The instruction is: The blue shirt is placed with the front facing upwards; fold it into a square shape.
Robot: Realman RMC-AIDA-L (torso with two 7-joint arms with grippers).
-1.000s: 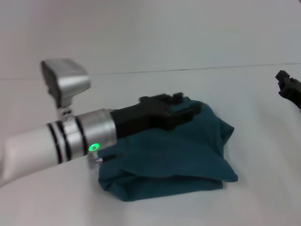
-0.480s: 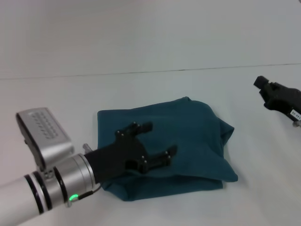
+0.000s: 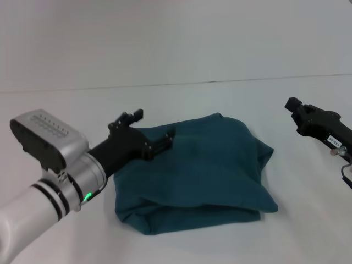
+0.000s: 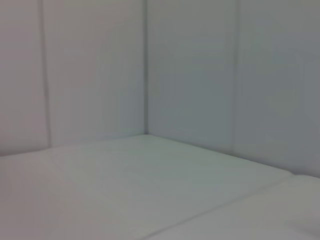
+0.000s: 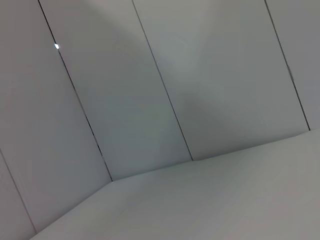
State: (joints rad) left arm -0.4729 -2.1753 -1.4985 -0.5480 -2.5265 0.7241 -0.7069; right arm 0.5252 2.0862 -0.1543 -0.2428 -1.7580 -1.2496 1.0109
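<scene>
Lying folded, blue shirt (image 3: 203, 170) sits under the spread, empty left gripper (image 3: 148, 127) (right parked).

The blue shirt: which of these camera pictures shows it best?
The head view shows it best: the blue shirt lies folded into a rough bundle on the white table, with the left hand open over its far left corner. Both wrist views show only bare white walls and surface, with no shirt at all.

white table (image 3: 181, 60), panelled wall (image 5: 150, 75)
</scene>
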